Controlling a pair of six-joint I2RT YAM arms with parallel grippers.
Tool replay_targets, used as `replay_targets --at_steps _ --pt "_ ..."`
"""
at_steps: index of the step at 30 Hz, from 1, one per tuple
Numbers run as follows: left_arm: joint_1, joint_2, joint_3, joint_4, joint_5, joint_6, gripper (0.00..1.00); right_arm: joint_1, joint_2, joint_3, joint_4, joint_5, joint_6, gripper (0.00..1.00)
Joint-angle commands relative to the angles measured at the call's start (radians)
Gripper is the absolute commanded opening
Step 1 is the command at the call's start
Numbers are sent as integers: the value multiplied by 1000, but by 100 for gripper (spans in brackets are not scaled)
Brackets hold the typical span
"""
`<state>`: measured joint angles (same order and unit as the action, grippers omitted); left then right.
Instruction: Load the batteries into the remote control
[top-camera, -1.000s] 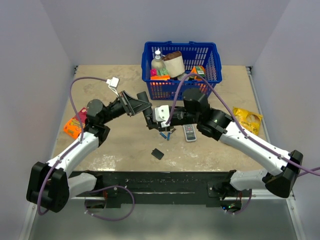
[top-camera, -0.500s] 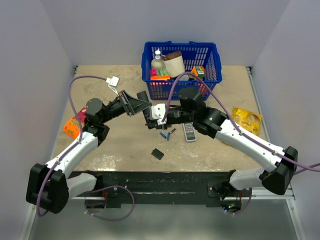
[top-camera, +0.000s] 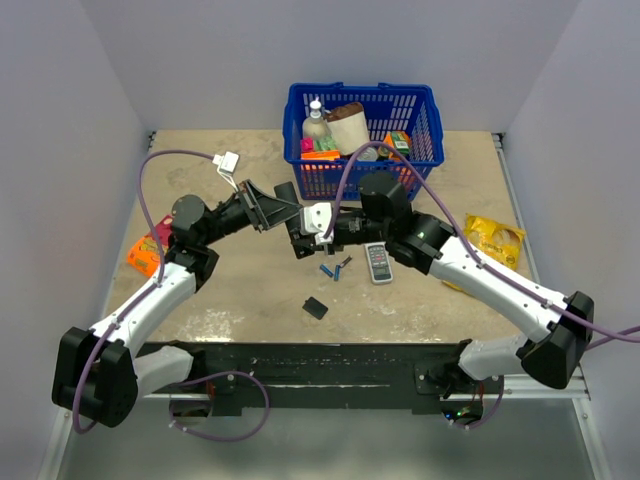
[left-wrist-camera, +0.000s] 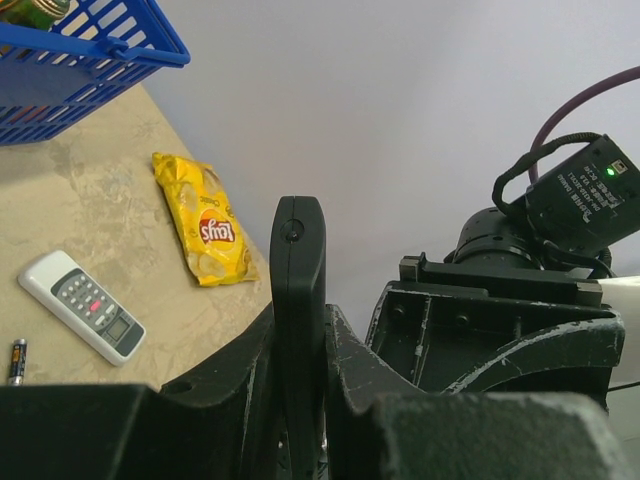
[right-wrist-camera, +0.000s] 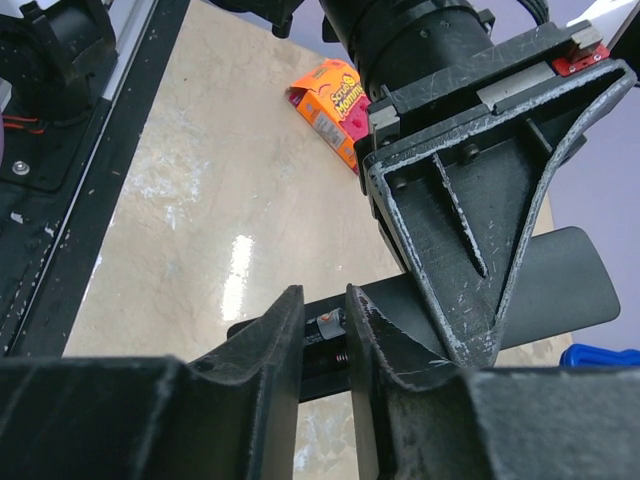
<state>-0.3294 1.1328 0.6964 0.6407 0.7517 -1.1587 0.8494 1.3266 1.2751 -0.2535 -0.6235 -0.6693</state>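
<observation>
Left fingers: clamped on the remote control, one finger on each flat face; the remote control stands edge-on between them and its rounded end projects past the fingertips; it is held clear of the tabletop.

Right fingers: set against the free end of the remote control, directly opposite the left fingers; only a narrow gap separates them; a small metallic part shows in that gap, against the black bar; whether the right fingers grip anything cannot be told.

Batteries: a few blue cells lie loose on the tabletop, just below the meeting point of both sets of fingers and slightly toward the arm bases; none touches either set of fingers.

Back cover: flat on the tabletop, farther toward the bases than the batteries, well apart from the fingers.

White-grey remote: on the tabletop to the right of the fingers, beside the batteries.

Blue basket: beyond the fingers, at the far edge; yellow snack bag: far to the right of the right fingers; orange packet: far to the left of the left fingers.
</observation>
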Motion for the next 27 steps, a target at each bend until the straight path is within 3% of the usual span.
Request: replay_targets --at_steps 1,11,27 --pt "0 -18 45 30 21 8 0 -9 14 15 28 -36 13 24" --pt "0 -31 22 92 -14 -38 0 -10 25 10 -10 -64 10 22" --pt "0 -56 -38 442 -167 -242 0 -10 16 -69 -21 -104 40 18"
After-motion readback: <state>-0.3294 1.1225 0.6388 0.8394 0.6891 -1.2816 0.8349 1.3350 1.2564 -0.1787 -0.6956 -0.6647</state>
